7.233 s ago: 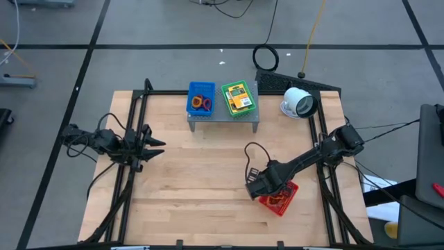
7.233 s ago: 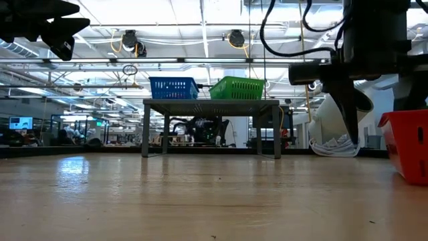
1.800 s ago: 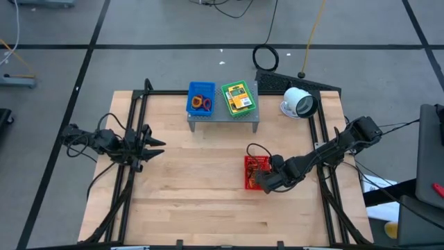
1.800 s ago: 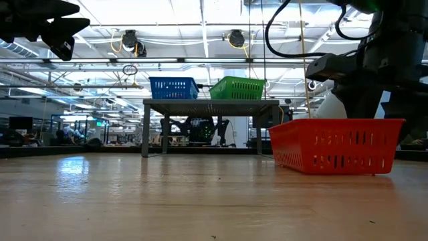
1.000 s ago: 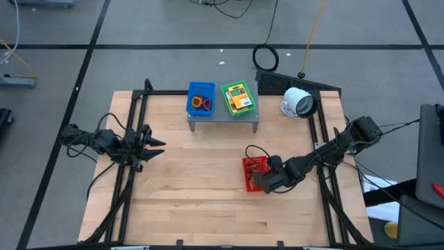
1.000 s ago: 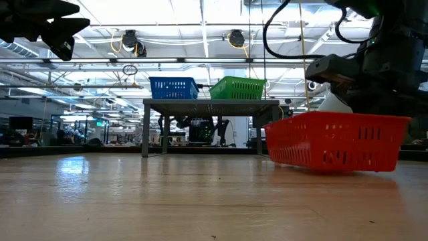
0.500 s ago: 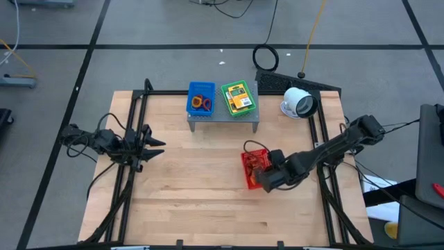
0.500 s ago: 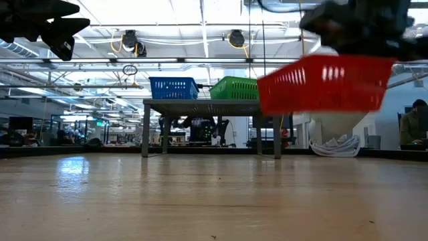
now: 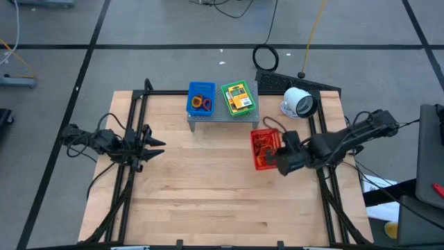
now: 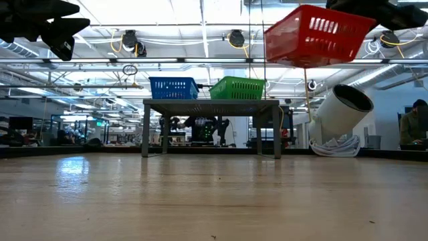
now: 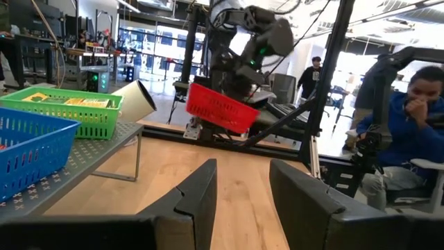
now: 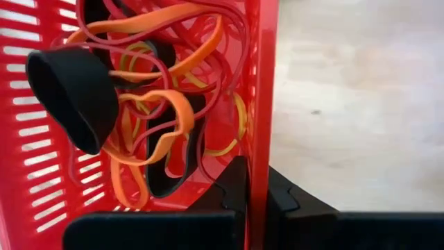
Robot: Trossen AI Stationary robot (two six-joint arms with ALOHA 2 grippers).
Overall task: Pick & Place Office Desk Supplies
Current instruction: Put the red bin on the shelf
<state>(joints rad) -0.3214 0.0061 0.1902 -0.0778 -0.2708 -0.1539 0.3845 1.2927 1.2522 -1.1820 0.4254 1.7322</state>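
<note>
A red basket (image 9: pixel 261 148) of orange, red, yellow and black rubber bands (image 12: pixel 149 104) hangs in the air right of the table's middle, with my right gripper (image 9: pixel 275 155) shut on it. In the low view the red basket (image 10: pixel 314 33) hangs higher than the grey shelf (image 9: pixel 223 117). On the shelf's top stand a blue basket (image 9: pixel 202 98) with bands and a green basket (image 9: pixel 238 96) with yellow packets. My left gripper (image 9: pixel 158 144) waits open at the table's left side, holding nothing. My right gripper pinches the red basket's side wall (image 12: pixel 262 132), the one toward the table's right edge. One finger (image 12: pixel 234 182) is inside the basket and one (image 12: pixel 283 198) outside. The fingers slant down from the right. The basket hangs clear of the table, slightly tilted.
A white round device (image 9: pixel 298 103) lies at the far right beside the shelf. Black frame rails (image 9: pixel 132 167) run along the left and right sides of the table. Bare wood (image 9: pixel 201 187) stretches across the middle and near half. People sit beyond the table (image 11: pixel 409 118).
My right gripper has risen and gone toward the table's far edge, after closing on the red basket. The basket, first resting partly on the table with one side tipped up, is now lifted clear and hangs above shelf height.
</note>
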